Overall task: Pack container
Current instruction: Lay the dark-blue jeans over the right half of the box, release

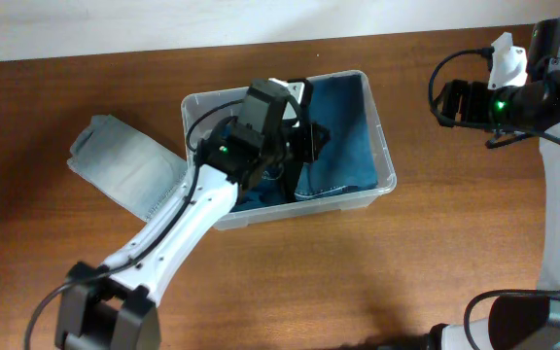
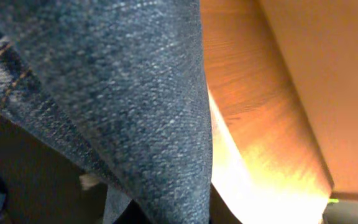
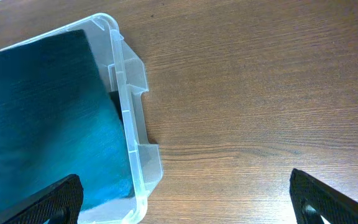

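Sitting mid-frame on the desk (image 1: pixel 406 272): container (image 1: pixel 342 200), blue denim (image 1: pixel 343 126) inside. Left gripper (image 1: pixel 301 139) low within it, gripping denim. Right gripper (image 3: pixel 185 200), upper right of frame, fingers wide apart.

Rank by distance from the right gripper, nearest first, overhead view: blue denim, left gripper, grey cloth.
From the right gripper:
1. blue denim, inside the container, right part.
2. left gripper, middle of container.
3. grey cloth, left, outside it.

Even light; left-wrist denim (image 2: pixel 123 106) close, perhaps blurred.
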Action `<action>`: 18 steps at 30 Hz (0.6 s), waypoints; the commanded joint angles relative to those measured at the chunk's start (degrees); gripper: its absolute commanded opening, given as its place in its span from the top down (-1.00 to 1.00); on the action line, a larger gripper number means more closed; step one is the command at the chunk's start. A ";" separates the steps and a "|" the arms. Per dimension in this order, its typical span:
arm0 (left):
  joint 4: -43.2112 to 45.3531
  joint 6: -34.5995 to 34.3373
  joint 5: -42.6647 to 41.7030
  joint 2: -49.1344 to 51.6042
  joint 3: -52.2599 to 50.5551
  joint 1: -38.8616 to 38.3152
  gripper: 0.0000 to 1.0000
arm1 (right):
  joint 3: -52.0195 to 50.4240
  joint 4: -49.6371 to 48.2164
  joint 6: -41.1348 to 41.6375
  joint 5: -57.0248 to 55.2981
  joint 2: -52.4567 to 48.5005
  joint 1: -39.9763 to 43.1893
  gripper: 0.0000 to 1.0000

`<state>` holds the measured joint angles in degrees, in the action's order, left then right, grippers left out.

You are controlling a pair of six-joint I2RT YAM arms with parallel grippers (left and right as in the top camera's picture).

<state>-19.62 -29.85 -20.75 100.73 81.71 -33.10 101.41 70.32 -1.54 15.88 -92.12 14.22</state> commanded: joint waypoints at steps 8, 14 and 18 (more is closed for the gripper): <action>-7.61 2.40 3.80 -0.76 2.82 2.91 -0.99 | 0.02 0.15 0.33 0.11 -0.31 0.11 -0.97; -9.38 9.46 18.80 -2.67 3.04 5.27 -0.99 | 0.02 0.15 0.33 0.13 -0.31 0.11 -0.97; -3.28 19.45 19.10 -3.48 4.24 5.09 -0.99 | 0.02 0.13 0.33 0.13 -0.31 0.11 -0.97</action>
<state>-26.00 -21.10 -5.61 100.49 83.59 -27.62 101.41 70.32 -1.50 15.88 -92.12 14.22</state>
